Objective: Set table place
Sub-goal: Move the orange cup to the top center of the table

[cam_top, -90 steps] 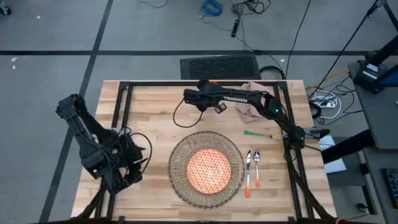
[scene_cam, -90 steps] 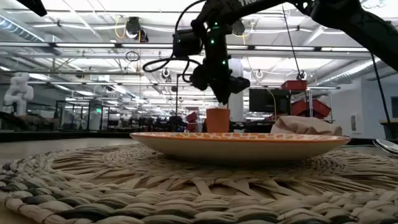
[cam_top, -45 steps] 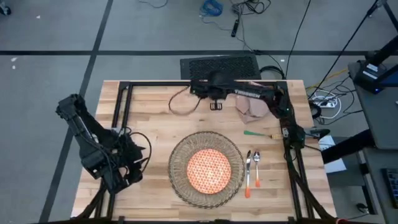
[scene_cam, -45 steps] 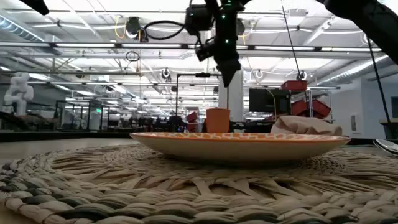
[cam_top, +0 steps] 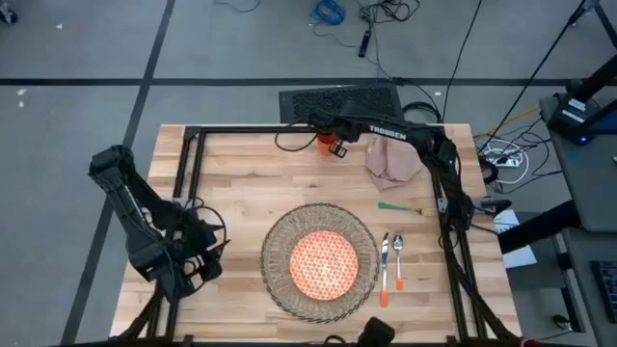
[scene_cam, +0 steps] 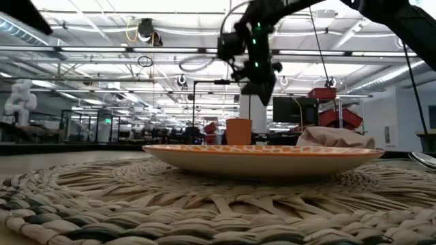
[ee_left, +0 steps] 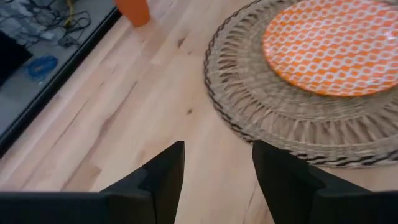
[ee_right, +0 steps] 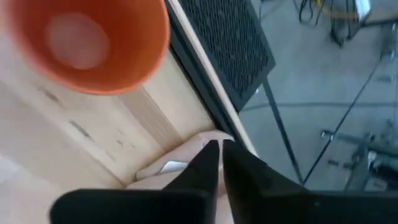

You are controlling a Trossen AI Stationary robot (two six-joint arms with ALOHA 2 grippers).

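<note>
A small orange cup (cam_top: 332, 150) (ee_right: 87, 43) stands upright on its base near the table's far edge. My right gripper (ee_right: 217, 149) (scene_cam: 261, 95) hangs above it and slightly to the side, shut, holding nothing. The woven placemat (cam_top: 280, 231) lies at the near middle of the table with the orange-patterned plate (cam_top: 323, 262) resting flat on it. My left gripper (ee_left: 217, 162) waits open above bare wood to the left of the placemat (ee_left: 273, 118).
A crumpled beige napkin (cam_top: 390, 159) lies at the far right of the table (cam_top: 231, 183). A green-handled fork (cam_top: 405, 205) lies below it. An orange-handled spoon (cam_top: 398, 260) and knife (cam_top: 385, 270) lie to the right of the placemat. Bare wood spreads across the far left.
My right gripper has risen from just over the orange cup and drifted toward the table's far edge and a little to the right. The cup has stayed standing where it was.
</note>
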